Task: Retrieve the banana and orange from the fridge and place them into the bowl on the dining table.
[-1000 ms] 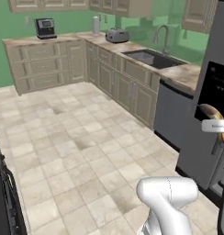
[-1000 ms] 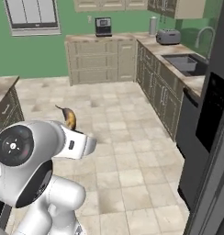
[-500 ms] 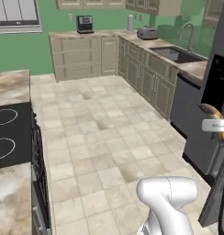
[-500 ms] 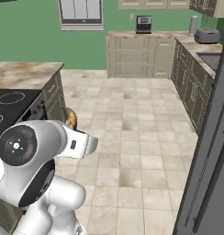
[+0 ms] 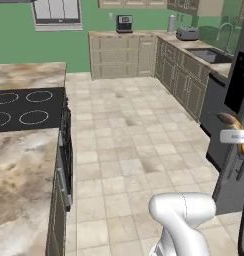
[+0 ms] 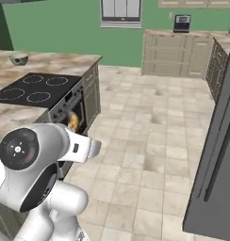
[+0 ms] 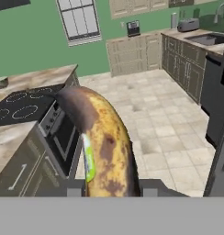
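While the arm reached out over the tiled floor, the gripper (image 7: 109, 190) was clamped on the banana (image 7: 102, 142), its jaws drawn narrow against the fruit's lower end. In the hand view the banana rose straight up from between the finger tips, brown and blotched, its dark tip leaning toward the dining table (image 7: 8, 133). In the left base view the banana (image 5: 229, 120) stuck out above the white hand, just in front of the grey fridge (image 5: 239, 165). In the right base view only a sliver of the banana (image 6: 73, 123) peeked out behind the arm's white upper link, in line with the oven front below the table's black cooktop (image 6: 34, 88). Far across that cooktop, near the table's back edge, sat the small bowl (image 6: 19, 58), well apart from the gripper and the fruit it held. The orange could not be made out.
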Motion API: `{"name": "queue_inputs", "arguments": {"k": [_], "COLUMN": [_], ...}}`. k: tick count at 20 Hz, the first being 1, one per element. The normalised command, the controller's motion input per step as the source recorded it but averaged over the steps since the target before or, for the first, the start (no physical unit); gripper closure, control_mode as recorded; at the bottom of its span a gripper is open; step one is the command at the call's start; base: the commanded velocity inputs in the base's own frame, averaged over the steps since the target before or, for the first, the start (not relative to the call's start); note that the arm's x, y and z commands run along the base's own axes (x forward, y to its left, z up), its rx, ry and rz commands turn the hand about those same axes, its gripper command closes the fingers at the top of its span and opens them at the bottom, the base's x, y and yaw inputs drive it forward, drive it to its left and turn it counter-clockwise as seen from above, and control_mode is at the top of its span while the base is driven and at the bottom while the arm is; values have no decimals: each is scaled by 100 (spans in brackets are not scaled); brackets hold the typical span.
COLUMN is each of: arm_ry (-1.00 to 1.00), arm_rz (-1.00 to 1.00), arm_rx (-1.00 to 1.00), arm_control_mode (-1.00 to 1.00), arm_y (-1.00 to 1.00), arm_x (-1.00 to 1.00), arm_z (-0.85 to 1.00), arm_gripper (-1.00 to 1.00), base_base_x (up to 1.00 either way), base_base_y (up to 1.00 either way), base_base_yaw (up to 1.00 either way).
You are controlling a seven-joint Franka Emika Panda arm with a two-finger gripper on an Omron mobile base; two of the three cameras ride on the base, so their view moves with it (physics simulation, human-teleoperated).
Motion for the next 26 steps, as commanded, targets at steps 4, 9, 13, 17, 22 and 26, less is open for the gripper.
{"name": "queue_inputs", "arguments": {"k": [4, 9, 13, 17, 22, 26], "arm_ry": [0, 0, 0, 0, 0, 0], "arm_rz": [0, 0, 0, 0, 0, 0], "arm_rx": [0, 0, 0, 0, 0, 0], "arm_control_mode": [100, 100, 100, 100, 100, 100], "arm_y": [0, 0, 0, 0, 0, 0], "arm_x": [0, 0, 0, 0, 0, 0], "arm_z": [0, 0, 0, 0, 0, 0], "arm_gripper": [100, 100, 100, 100, 100, 100], "base_base_x": [-100, -100, -94, -73, -50, -24], "base_base_y": [21, 25, 32, 24, 17, 20], "base_base_yaw": [30, 29, 26, 24, 22, 20]}}
